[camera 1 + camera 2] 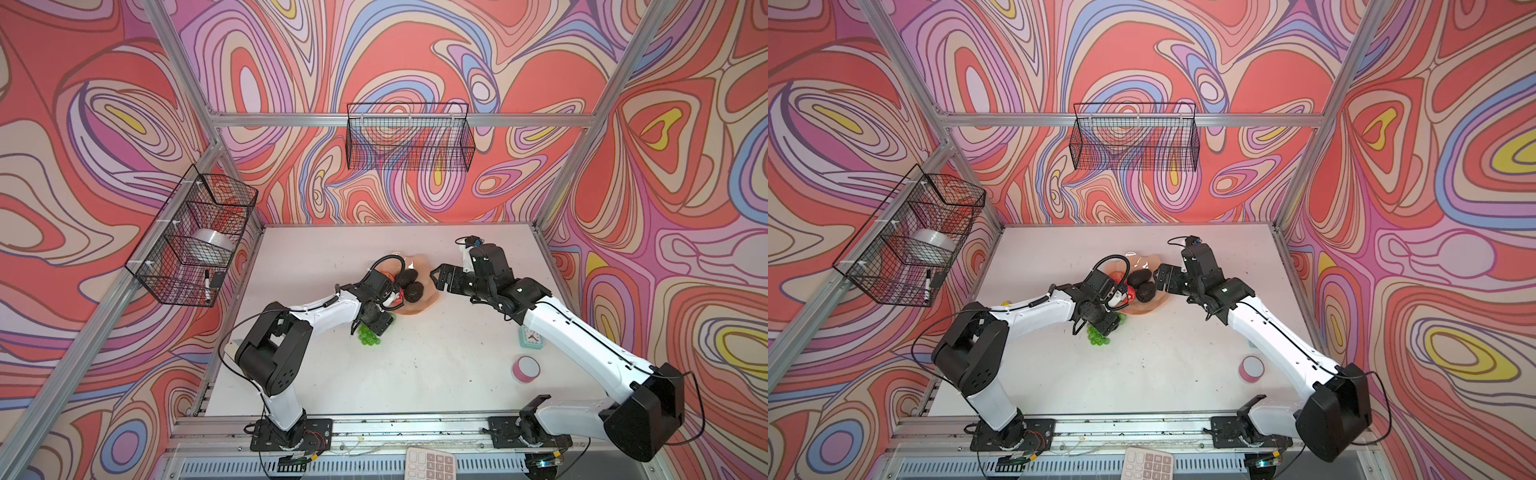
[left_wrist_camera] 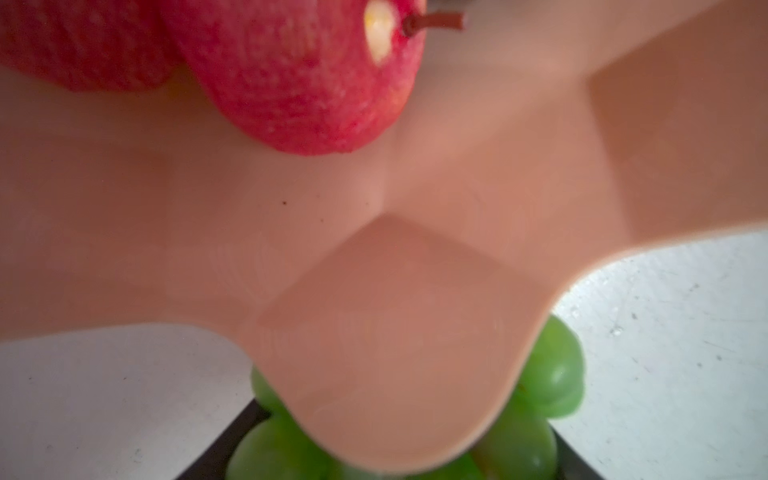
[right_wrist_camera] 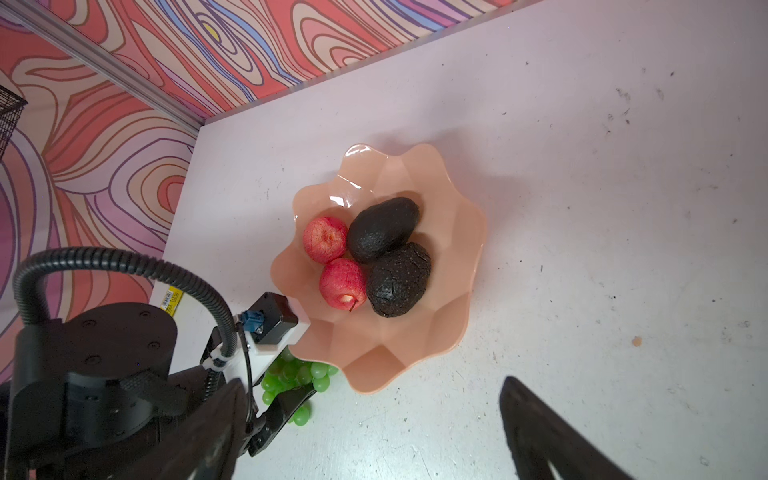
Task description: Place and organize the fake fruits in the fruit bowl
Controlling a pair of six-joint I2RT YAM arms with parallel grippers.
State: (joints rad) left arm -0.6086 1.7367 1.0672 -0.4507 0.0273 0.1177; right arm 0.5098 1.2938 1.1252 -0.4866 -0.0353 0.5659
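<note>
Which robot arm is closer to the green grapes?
Left. The left gripper straddles the grapes beside the bowl; the right gripper hangs across the bowl from them.

Wire baskets (image 1: 409,137), pink tape roll (image 1: 525,369), clock (image 1: 531,336), calculator (image 1: 430,463)

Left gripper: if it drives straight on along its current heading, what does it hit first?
The grapes, lying between the fingers of the left gripper. Right behind them, a rim lobe of the fruit bowl overhangs the bunch and would likely come next; the depth between them is unclear.
</note>
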